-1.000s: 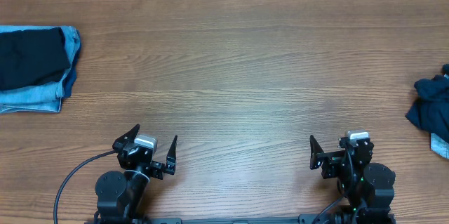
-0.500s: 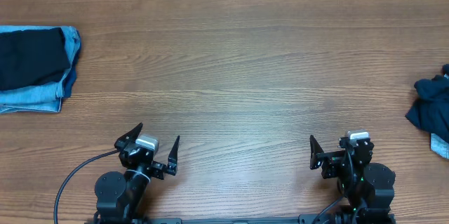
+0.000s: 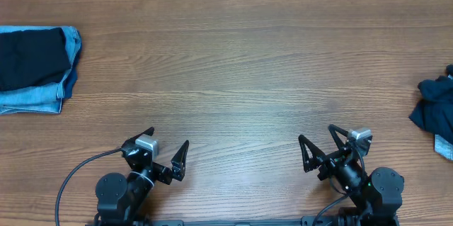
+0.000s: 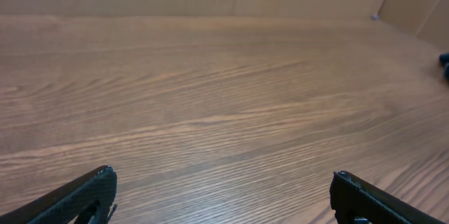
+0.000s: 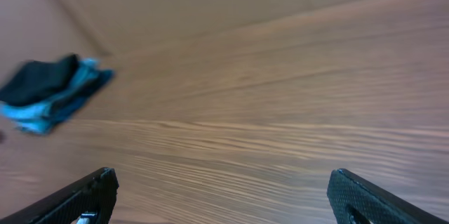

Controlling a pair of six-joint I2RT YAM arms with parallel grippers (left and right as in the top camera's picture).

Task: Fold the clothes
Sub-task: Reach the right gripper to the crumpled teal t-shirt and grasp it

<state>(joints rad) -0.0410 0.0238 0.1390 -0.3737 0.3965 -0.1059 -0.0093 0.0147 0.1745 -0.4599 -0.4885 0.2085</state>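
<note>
Clothes (image 3: 32, 70) in stack far left, long axis left-right; left hand (image 3: 168, 136), right hand (image 3: 316, 133) open, empty

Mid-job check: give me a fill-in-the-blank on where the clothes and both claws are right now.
1. The left claw and right claw both stand ____, holding nothing.
2. In the overhead view, the folded stack sits at the ____ edge of the table.
3. In that stack, a dark navy piece lies ____ light blue denim.
4. The dark garment at the opposite edge is ____, not folded.
Missing words: open; left; on top of; crumpled.
</note>
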